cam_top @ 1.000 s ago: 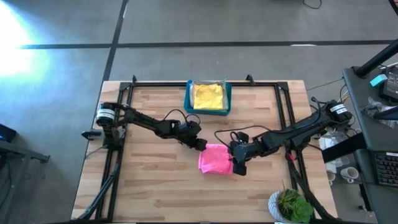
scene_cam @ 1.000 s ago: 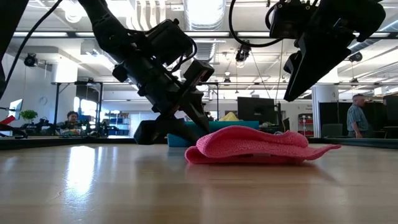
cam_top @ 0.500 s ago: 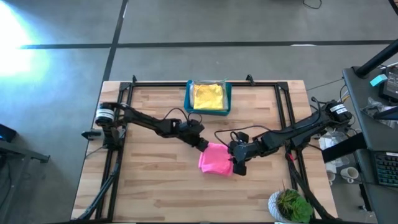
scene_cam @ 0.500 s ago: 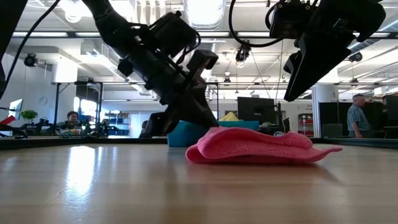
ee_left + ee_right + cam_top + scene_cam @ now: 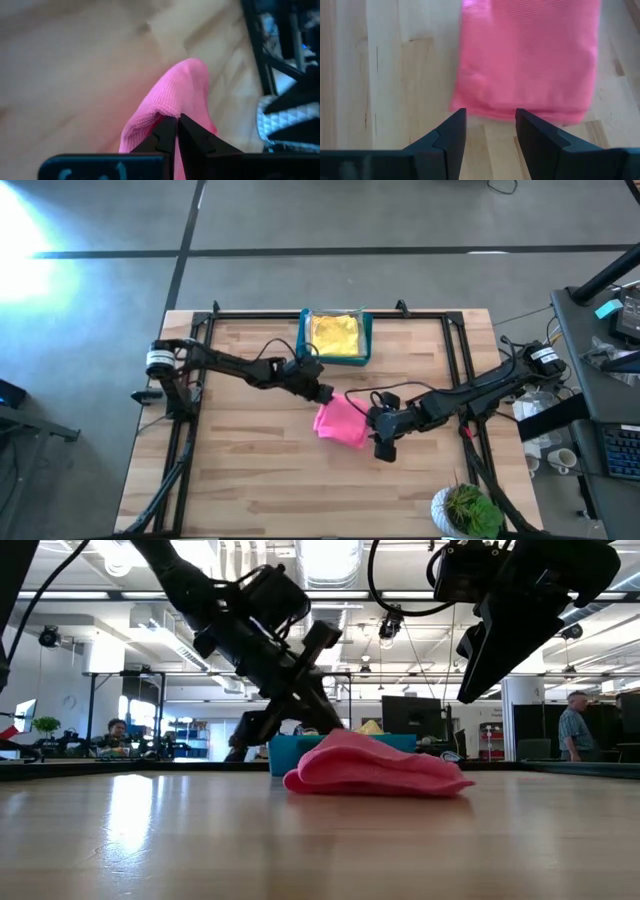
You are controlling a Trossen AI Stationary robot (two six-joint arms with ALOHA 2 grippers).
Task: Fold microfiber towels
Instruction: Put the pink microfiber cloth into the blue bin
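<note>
— Left gripper (image 5: pixel 325 395)?
— Clamped on corner of pink towel (image 5: pixel 340 423), mid-table (image 5: pixel 240 470).
— Right gripper (image 5: pixel 385 448)?
— Fingers apart, just beside towel's other edge, above the table.

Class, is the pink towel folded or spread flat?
Folded: the pink towel lies as a compact doubled pad on the table, one edge pinched in the left tool.

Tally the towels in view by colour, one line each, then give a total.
Pink towel: 1, on the table, pinched by the left gripper
Yellow towel: 1, lying in the blue bin
Total: 2 towels
</note>
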